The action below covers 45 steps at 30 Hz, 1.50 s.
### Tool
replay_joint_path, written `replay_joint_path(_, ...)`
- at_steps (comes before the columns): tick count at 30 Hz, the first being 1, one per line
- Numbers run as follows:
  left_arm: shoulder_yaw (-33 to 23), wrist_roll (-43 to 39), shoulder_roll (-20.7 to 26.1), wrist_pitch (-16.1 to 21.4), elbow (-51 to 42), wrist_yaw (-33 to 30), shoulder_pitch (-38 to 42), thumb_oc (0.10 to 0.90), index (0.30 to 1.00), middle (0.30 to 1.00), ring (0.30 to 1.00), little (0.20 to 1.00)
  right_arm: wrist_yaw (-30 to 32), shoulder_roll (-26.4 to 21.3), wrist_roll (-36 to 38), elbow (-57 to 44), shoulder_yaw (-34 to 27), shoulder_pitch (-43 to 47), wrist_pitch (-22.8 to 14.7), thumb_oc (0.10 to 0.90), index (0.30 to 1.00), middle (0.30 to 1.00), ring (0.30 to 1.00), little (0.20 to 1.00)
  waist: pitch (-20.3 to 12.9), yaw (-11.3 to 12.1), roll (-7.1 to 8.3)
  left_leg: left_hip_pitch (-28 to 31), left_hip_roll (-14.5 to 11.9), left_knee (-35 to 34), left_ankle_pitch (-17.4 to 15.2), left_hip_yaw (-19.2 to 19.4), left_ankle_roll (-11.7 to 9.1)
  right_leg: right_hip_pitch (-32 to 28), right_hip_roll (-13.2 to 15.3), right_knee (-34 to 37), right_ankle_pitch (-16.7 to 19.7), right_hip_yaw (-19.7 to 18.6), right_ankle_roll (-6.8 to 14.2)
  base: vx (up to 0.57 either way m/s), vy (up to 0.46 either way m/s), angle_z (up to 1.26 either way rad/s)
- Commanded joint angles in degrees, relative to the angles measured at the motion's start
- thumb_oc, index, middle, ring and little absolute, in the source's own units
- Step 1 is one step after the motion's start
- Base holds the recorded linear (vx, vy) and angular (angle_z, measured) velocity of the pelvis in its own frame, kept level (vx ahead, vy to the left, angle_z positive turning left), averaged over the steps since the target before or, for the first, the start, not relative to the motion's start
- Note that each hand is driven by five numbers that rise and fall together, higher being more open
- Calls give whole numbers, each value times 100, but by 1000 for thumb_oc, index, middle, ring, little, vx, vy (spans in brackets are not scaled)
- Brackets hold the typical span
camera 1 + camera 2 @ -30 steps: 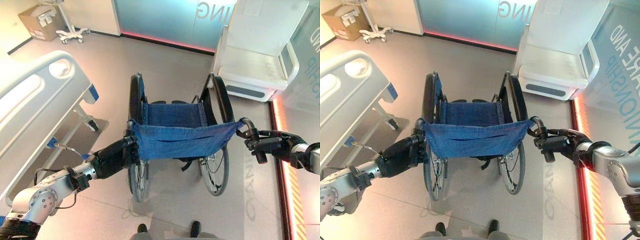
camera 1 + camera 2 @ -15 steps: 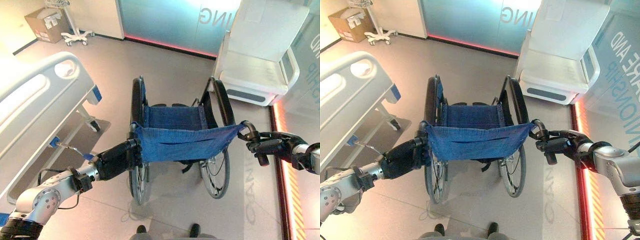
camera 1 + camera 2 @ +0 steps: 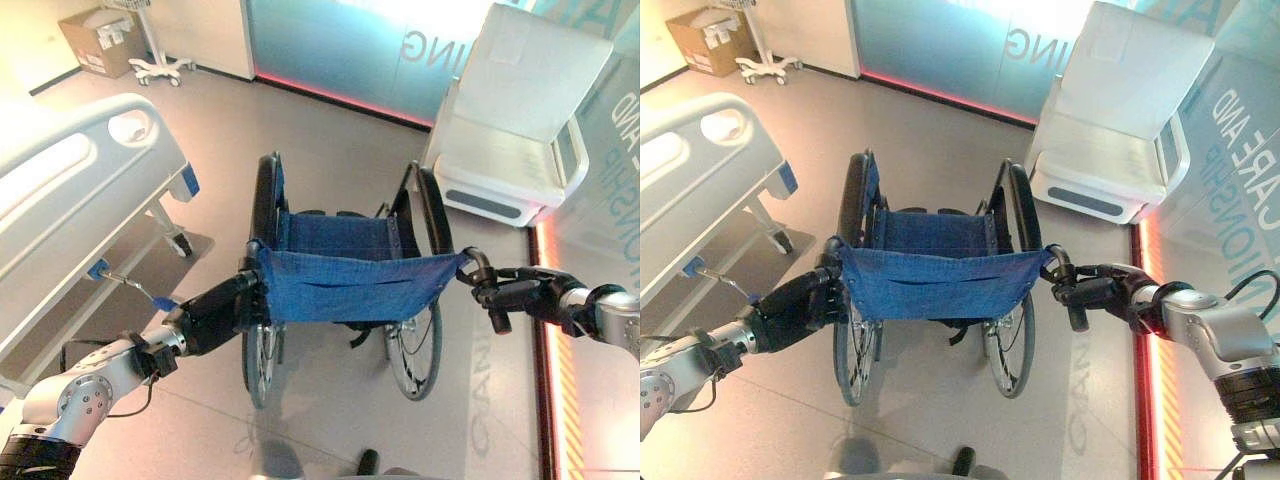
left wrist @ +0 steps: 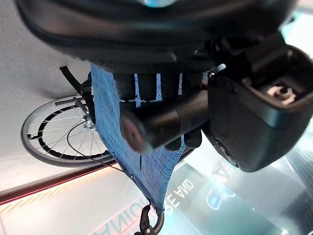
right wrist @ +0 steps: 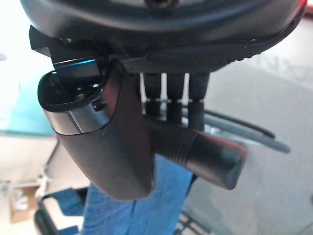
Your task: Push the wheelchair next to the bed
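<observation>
My left robot hand (image 3: 222, 312) is wrapping its fingers around the wheelchair's left push handle (image 4: 161, 120), and my right robot hand (image 3: 1102, 292) is clenching around the right push handle (image 5: 198, 152) (each wrist view is showing a dark ribbed grip passing under my curled fingers). The wheelchair (image 3: 345, 285) is standing on the floor (image 3: 330, 130) directly ahead of me at 12 o'clock, its blue fabric backrest (image 3: 932, 283) stretching between my two hands. The bed (image 3: 70, 200) is lying at about 10 o'clock, near the wheelchair's left wheel but apart from it. A white reclining chair (image 3: 1120, 140) is sitting at 1 o'clock, and a cardboard box (image 3: 100, 40) is resting far off at 11 o'clock.
</observation>
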<state>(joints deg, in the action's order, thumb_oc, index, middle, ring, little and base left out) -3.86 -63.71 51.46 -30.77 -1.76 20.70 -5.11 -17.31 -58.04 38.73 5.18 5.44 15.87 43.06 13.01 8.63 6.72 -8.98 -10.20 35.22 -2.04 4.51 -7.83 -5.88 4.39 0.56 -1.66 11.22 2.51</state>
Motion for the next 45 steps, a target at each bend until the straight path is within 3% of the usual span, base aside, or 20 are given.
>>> replay_joint_path(1, -834, -303, -40, 698, -347, 101, 203, 400, 300, 300, 300, 300, -956, -692, -441, -106, -88, 382, -581, 400, 300, 300, 300, 300, -97, -24, -320, -352, 427, -963, 1010, 319, 195, -348, -504, -467, -379, 85, -23, 327, 62, -31)
replay_joint_path(4, -904, -372, 18, 763, -350, 99, 116, 400, 300, 300, 300, 300, -930, -610, -502, -216, -70, 372, -544, 400, 300, 300, 300, 300, -82, 47, -431, -330, 461, -1885, 1337, 484, 162, -524, -650, -439, -448, 57, -16, 282, 71, -29)
replay_joint_path(6, -899, -368, 42, 881, -340, 111, 41, 400, 300, 300, 300, 300, -791, -487, -474, -369, -44, 282, -525, 400, 300, 300, 300, 300, -114, 205, -567, -377, 520, -3068, 1846, 356, 58, -877, -793, -343, -559, -59, 3, 599, 167, -33)
replay_joint_path(8, -935, -289, -18, 931, -504, 21, -69, 400, 300, 300, 300, 300, -711, -460, -370, -478, 22, 279, -550, 400, 300, 300, 300, 300, -154, 387, -581, -425, 595, -3489, 2019, 238, 26, -1184, -825, -327, -755, -136, 4, 590, 173, -53)
replay_joint_path(11, -1000, -330, -6, 908, -619, -158, -102, 400, 300, 300, 300, 300, -620, -500, -174, -597, 122, 419, -489, 400, 300, 300, 300, 300, -268, 502, -511, -319, 726, -3506, 1519, 357, 250, -1296, -772, -510, -1045, -109, 67, 420, 170, -67)
replay_joint_path(12, -1037, -364, 71, 878, -583, -148, -85, 400, 300, 300, 300, 300, -613, -505, -102, -621, 113, 464, -430, 400, 300, 300, 300, 300, -339, 542, -413, -329, 841, -3325, 1160, 463, 406, -1351, -725, -657, -1202, -73, 141, 343, 152, -23)
replay_joint_path(14, -1043, -340, 128, 858, -523, -101, -51, 400, 300, 300, 300, 300, -651, -520, -86, -645, 72, 471, -386, 400, 300, 300, 300, 300, -400, 594, -312, -411, 927, -3131, 965, 510, 513, -1370, -693, -928, -1232, 14, 194, 341, 139, -15)
replay_joint_path(17, -1054, -193, 184, 856, -374, 77, 7, 400, 300, 300, 300, 300, -766, -610, -9, -616, -12, 426, -453, 400, 300, 300, 300, 300, -464, 650, -131, -439, 1191, -2875, 701, 536, 760, -1212, -604, -1893, -846, 147, 479, 358, 176, 2)
replay_joint_path(19, -1142, -197, 289, 843, -304, 130, 26, 400, 300, 300, 300, 300, -814, -731, 176, -618, -102, 424, -509, 400, 300, 300, 300, 300, -539, 712, 9, -379, 1519, -2852, 545, 391, 991, -820, -609, -2948, 167, -2, 942, 354, 206, -4)
replay_joint_path(21, -1163, -201, 311, 823, -184, 186, 114, 400, 300, 300, 300, 300, -756, -731, 279, -576, -53, 580, -490, 400, 300, 300, 300, 300, -556, 652, -3, -247, 1663, -2818, 392, 205, 1118, -196, -687, -3775, 674, -180, 1118, 308, 162, 18)
replay_joint_path(23, -1187, -186, 312, 781, -180, 228, 131, 400, 300, 300, 300, 300, -709, -656, 213, -558, -28, 732, -399, 400, 300, 300, 300, 300, -542, 577, -17, -216, 1719, -2729, 311, 138, 1138, -5, -618, -3501, 534, -225, 1027, 286, 94, 22)
replay_joint_path(27, -1212, -441, 613, 834, -203, 297, 225, 400, 300, 300, 300, 300, -480, -873, 396, -600, -42, 1138, -232, 400, 300, 300, 300, 300, -388, 472, -76, -235, 1718, -2324, 189, 59, 949, 87, -235, -1645, -219, 46, 538, 248, -71, 3)
replay_joint_path(29, -1149, -450, 647, 923, -179, 331, 337, 400, 300, 300, 300, 300, -352, -905, 456, -457, 45, 1424, -244, 400, 300, 300, 300, 300, -239, 424, -142, -220, 1654, -1986, 70, -75, 828, 218, -60, -984, -252, 99, 403, 257, -184, 0)
replay_joint_path(31, -1091, -450, 648, 979, -173, 331, 402, 400, 300, 300, 300, 300, -255, -1001, 532, -332, 212, 1678, -298, 400, 300, 300, 300, 300, -113, 334, -186, -59, 1635, -1785, -200, -241, 781, 476, 230, -556, 150, -50, 531, 314, -167, 62)
replay_joint_path(33, -1060, -508, 758, 942, -145, 292, 467, 400, 300, 300, 300, 300, -80, -1095, 724, -290, 459, 2012, -281, 400, 300, 300, 300, 300, 13, 172, -173, 351, 1534, -1689, -791, -470, 843, 1127, 791, -156, 883, -354, 872, 478, -277, 87)
replay_joint_path(37, -1045, -186, 656, 862, -211, 284, 412, 400, 300, 300, 300, 300, 239, -1096, 1010, -556, 609, 2333, 55, 400, 300, 300, 300, 300, 109, 118, -106, 709, 1301, -1397, -1294, -724, 819, 1487, 1058, -129, 1119, -498, 970, 549, -307, 58)
replay_joint_path(41, -1123, -257, 425, 946, -542, 116, 50, 400, 300, 300, 300, 300, 585, -1269, 1586, -803, 1020, 2882, 385, 400, 300, 300, 300, 300, -113, 142, -30, 726, 1091, -711, -1162, -757, 720, 1389, 774, -552, 767, -324, 891, 544, -198, 61)
replay_joint_path(43, -1226, -367, 301, 943, -696, 30, -219, 400, 300, 300, 300, 300, 379, -1417, 1579, -804, 1322, 3175, 479, 400, 300, 300, 300, 300, -329, 148, 37, 687, 973, 92, -479, -735, 524, 1246, 524, -633, 585, -144, 568, 573, -175, 79)
replay_joint_path(44, -1238, -367, 292, 943, -700, 31, -232, 400, 300, 300, 300, 300, 362, -1414, 1566, -789, 1352, 3206, 476, 400, 300, 300, 300, 300, -338, 128, 19, 664, 959, 125, -494, -750, 517, 1250, 510, -634, 583, -130, 562, 455, -170, 42)
replay_joint_path(45, -1286, -345, 224, 928, -776, 56, -330, 400, 300, 300, 300, 300, 331, -1483, 1555, -786, 1489, 3305, 469, 400, 300, 300, 300, 300, -403, 141, 34, 534, 947, 691, -140, -673, 435, 1150, 429, -594, 464, 8, 385, 312, -120, 17)
